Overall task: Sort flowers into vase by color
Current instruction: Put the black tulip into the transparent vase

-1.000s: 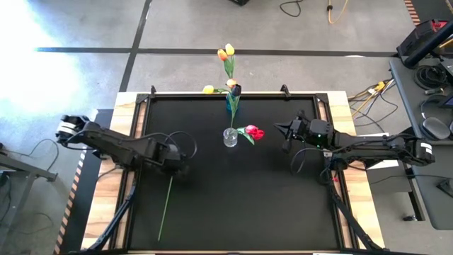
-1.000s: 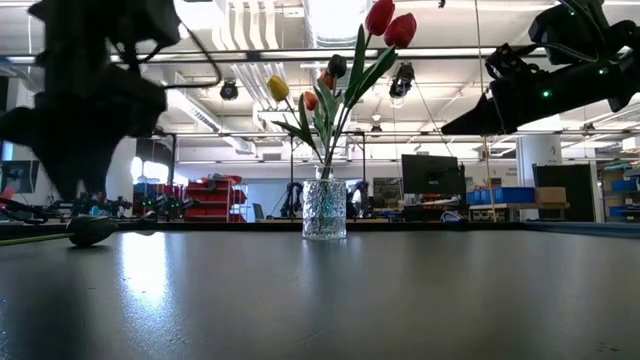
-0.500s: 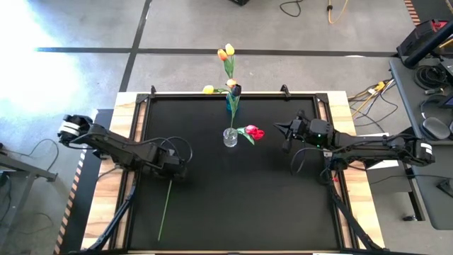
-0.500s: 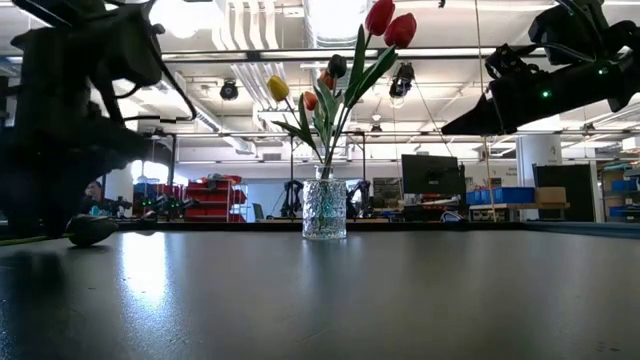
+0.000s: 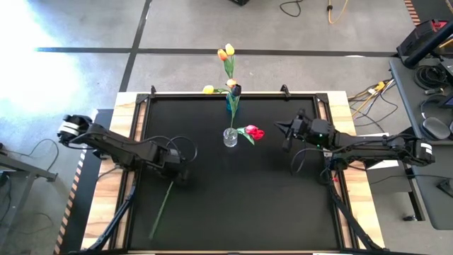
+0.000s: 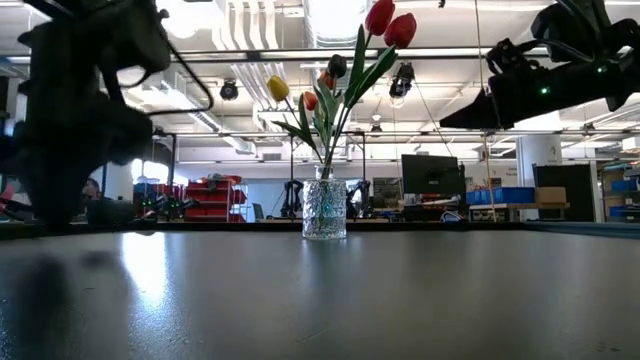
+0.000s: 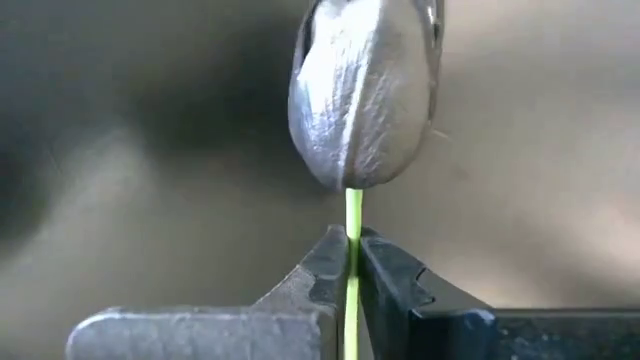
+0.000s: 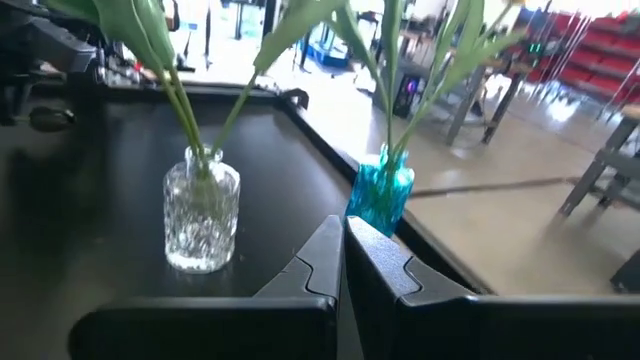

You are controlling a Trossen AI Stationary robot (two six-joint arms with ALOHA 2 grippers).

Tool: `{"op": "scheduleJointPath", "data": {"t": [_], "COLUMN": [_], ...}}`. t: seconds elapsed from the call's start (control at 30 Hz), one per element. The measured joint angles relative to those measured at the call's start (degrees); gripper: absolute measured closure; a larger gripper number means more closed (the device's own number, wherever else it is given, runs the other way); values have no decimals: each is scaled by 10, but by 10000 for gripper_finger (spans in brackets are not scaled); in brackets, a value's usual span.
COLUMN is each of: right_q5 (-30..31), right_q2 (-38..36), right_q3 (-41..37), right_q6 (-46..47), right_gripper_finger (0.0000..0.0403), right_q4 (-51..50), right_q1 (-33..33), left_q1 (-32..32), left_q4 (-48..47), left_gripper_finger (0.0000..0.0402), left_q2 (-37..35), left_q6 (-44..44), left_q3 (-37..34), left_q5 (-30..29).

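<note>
L gripper (image 7: pixel 352 262) jaws now clamped on tulip (image 7: pixel 362 95) stem, were open; R gripper (image 8: pixel 343 250) jaws closed, unmoved.

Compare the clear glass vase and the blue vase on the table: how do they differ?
The clear vase is colourless cut glass; the blue vase is tinted turquoise. The clear vase stands nearer the table's middle; the blue one stands nearer the far edge. In the overhead view, red tulips lean from the clear vase. Both stand upright holding green stems.

Left gripper (image 5: pixel 178 172) clamped on a tulip stem (image 5: pixel 162 206) just above the black table (image 5: pixel 241 205).
Clear vase (image 5: pixel 230 137) mid-table with red tulips (image 5: pixel 253 132); right gripper (image 5: pixel 282 134) just beside them.
</note>
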Motion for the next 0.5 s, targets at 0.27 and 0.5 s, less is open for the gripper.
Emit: {"op": "scheduleJointPath", "data": {"t": [0.27,0.5], "right_q5": [0,0], "right_q2": [1,0], "right_q3": [0,0], "right_q6": [-22,-23], "right_gripper_finger": [394,394], "right_q4": [29,37], "right_q1": [0,0], "left_q1": [1,51], "left_q4": [-38,54], "left_gripper_finger": [400,401], "left_q2": [-45,-75], "left_q6": [71,264], "left_q3": [112,214], "left_q5": [-152,-439]}}
